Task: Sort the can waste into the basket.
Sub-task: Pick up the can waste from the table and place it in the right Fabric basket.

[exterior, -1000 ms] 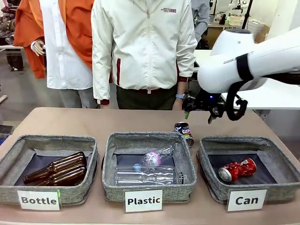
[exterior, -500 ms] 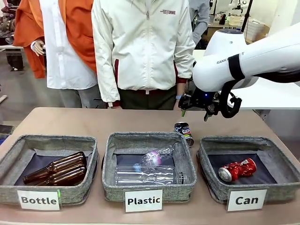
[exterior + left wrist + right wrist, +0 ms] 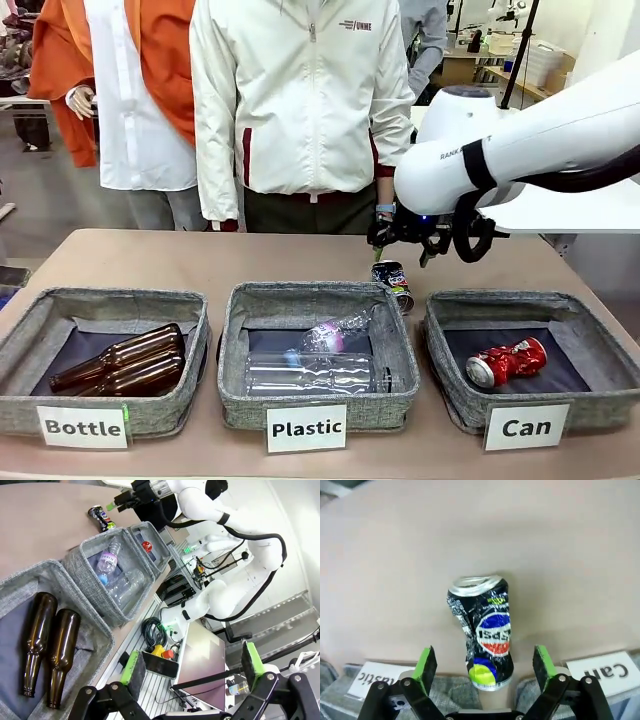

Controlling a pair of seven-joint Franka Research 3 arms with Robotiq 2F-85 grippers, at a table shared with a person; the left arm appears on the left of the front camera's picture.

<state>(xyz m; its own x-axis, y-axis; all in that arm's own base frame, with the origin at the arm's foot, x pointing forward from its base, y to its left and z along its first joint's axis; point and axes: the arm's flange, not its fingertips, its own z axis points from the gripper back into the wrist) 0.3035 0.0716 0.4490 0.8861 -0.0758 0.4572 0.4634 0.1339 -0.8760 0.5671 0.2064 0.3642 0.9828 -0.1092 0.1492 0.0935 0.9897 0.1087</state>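
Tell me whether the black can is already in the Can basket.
No, the black can stands on the table behind the Plastic basket, not in the Can basket, which holds the red can.

- Front view: the crushed black drink can with white print is partly hidden behind the far wall of the grey woven basket labelled "Plastic"; its print is too small to read.
- Front view: the right gripper is small and dark; how its jaws stand cannot be read here.
- Right wrist view: the white "Can" label and the white "Plastic" label are cut off by the gripper's fingers.
- Left wrist view: the crushed red drink can is a tiny speck, shape indistinct.
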